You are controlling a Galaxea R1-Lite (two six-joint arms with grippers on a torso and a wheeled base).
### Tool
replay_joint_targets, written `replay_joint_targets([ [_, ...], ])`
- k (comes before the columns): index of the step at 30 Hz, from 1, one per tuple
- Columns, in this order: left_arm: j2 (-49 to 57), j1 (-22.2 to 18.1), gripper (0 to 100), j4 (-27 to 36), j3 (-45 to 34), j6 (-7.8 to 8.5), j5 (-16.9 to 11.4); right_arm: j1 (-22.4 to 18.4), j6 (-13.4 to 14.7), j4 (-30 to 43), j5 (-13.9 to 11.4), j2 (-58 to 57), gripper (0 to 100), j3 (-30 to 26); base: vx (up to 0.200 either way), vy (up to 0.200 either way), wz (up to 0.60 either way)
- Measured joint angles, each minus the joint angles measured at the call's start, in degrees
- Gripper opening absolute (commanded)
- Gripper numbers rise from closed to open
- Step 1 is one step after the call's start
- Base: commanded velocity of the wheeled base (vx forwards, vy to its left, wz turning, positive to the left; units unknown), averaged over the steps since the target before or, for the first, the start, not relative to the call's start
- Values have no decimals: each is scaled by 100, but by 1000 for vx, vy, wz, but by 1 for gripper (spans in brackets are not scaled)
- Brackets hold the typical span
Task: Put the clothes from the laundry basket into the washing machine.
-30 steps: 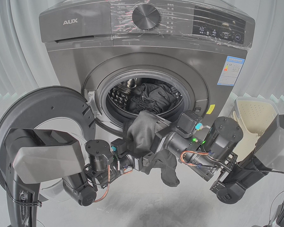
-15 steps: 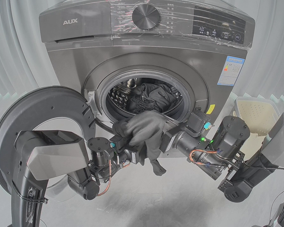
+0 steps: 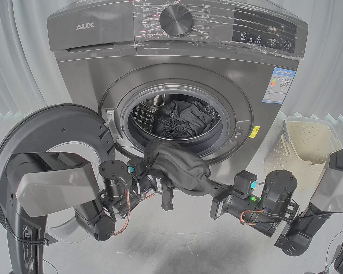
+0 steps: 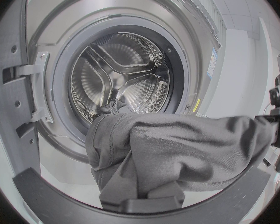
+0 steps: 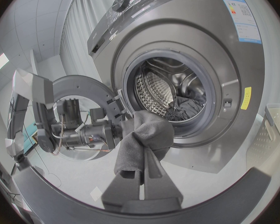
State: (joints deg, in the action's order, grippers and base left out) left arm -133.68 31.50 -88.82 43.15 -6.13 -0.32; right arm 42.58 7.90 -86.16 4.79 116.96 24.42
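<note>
In the head view, a dark garment [image 3: 179,168] hung stretched between the two arms at the centre of the frame, just below the open mouth of the washing machine [image 3: 171,58]. The left gripper [image 3: 161,184] pinched one end and the right gripper [image 3: 214,190] the other. Dark clothes [image 3: 183,118] already lay in the drum. The laundry basket [image 3: 305,149] at the right edge showed no clothes in the part visible, so this was probably the last piece, not yet inside. The round door [image 3: 45,134] stood swung open at the lower left, over a pale glossy floor [image 3: 179,240], with a grey pleated curtain [image 3: 15,58] behind. In the left wrist view, the garment [image 4: 183,150] draped across in front of the steel drum [image 4: 115,75], its folds running down into the closed left gripper [image 4: 143,203]. In the right wrist view, the right gripper [image 5: 142,184] was narrowed on a fold of the garment [image 5: 146,134], and the left gripper [image 5: 116,131] gripped the far end.
</note>
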Motion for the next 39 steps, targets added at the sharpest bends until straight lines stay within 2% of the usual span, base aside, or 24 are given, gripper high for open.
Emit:
replay_joint_targets([
  [3, 162, 41, 0, 0, -228, -7, 0, 9, 0, -11, 33, 104, 0, -33, 0, 0, 0],
  [4, 217, 48, 0, 2, -291, -10, -4, 16, 0, -16, 49, 132, 100, -30, 0, 0, 0],
  [11, 639, 35, 0, 6, -538, -119, 10, 184, 66, -62, 73, 261, 100, -33, 0, 0, 0],
  [14, 833, 30, 0, 4, -636, -260, -4, 218, 68, -74, 40, 280, 100, -293, 0, 0, 0],
  [19, 1232, 83, 0, 4, -1047, -599, -57, 336, 110, -165, -78, 390, 100, -931, 0, 0, 0],
  [28, 1838, 154, 0, 4, -1863, -891, -68, 488, 173, -241, -195, 750, 100, -1425, 0, 0, 0],
  [32, 2085, 138, 0, 4, -2003, -944, -77, 311, 202, -244, -55, 823, 100, -1473, 0, 0, 0],
  [39, 2205, 121, 0, 9, -2105, -884, -30, -193, 400, -240, -91, 652, 100, -1488, 0, 0, 0],
])
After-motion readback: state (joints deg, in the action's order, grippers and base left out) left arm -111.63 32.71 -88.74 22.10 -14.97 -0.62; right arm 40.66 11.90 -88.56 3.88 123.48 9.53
